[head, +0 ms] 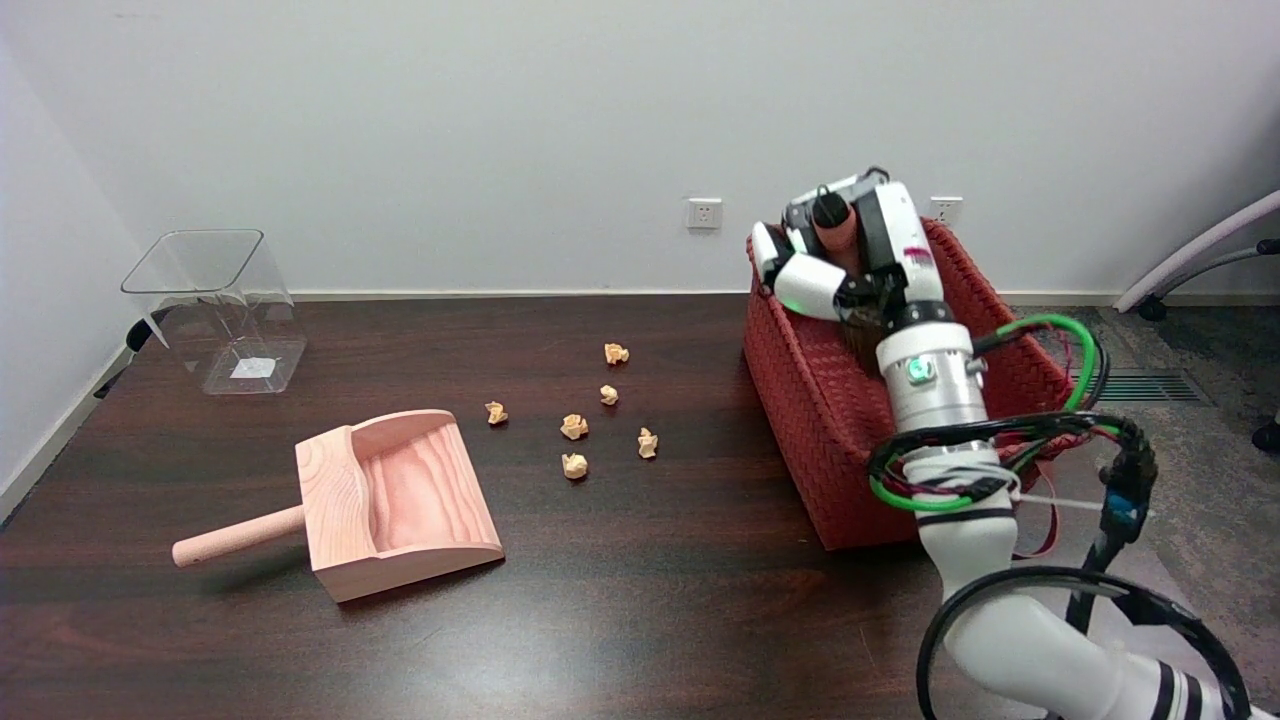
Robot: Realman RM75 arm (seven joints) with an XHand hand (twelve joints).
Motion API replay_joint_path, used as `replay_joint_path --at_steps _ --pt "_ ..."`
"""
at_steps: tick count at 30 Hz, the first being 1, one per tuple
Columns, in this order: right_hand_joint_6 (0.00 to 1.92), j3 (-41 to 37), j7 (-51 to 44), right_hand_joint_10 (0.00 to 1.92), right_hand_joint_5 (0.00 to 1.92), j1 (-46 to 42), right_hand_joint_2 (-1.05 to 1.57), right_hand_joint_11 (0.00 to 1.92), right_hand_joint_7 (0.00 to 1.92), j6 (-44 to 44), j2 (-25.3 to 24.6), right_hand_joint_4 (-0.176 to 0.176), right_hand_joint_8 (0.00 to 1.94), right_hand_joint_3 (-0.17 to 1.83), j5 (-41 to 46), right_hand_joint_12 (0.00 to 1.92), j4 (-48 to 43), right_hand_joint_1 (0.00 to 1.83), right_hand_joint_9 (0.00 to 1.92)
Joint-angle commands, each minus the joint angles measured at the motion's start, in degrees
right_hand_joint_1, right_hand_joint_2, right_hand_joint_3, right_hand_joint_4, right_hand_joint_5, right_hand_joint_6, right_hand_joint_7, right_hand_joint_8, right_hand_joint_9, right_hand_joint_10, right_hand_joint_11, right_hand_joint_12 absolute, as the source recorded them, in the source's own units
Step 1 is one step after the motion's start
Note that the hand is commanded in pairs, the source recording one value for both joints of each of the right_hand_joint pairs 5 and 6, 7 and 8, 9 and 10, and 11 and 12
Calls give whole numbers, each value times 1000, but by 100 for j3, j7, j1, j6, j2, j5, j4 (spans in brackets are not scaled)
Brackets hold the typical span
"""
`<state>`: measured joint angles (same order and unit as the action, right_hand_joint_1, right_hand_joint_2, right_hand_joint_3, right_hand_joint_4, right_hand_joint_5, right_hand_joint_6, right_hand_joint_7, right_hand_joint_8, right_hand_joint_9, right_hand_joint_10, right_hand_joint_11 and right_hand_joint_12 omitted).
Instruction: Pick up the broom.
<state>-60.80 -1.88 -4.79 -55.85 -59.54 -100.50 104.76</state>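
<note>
My right hand [850, 255] is raised over the red woven basket [810, 400] at the table's right side. Its fingers are wrapped around the broom's brown wooden handle [833, 228], whose black-capped tip sticks up out of the fist. Dark bristles [860, 335] show just below the hand, inside the basket's rim. The rest of the broom is hidden by the hand and wrist.
A wooden dustpan [400, 500] with a round handle lies at the front left. Several crumpled paper balls [575, 428] are scattered mid-table. A clear plastic bin [225, 310] stands at the far left. A chair base is at the far right.
</note>
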Motion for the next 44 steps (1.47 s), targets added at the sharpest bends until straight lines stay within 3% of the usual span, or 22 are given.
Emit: replay_joint_path --at_steps 1,13,27,44 --pt "1920 206 -697 1920 1920 1059 1259 1920 1920 547 123 0 1920 759 -217 1920 203 1238 1920" --pt "1920 576 -1190 1920 1920 1786 1259 1920 1920 993 -99 0 1920 774 -215 1920 203 1240 1920" --pt "1920 755 -1370 1920 1920 1986 1276 1920 1920 1642 -954 0 1920 795 -148 1920 114 1233 1920" --pt "1920 1210 -1791 1920 1920 2027 1294 1920 1920 1291 -1773 0 1920 823 -223 1920 -634 1224 1920"
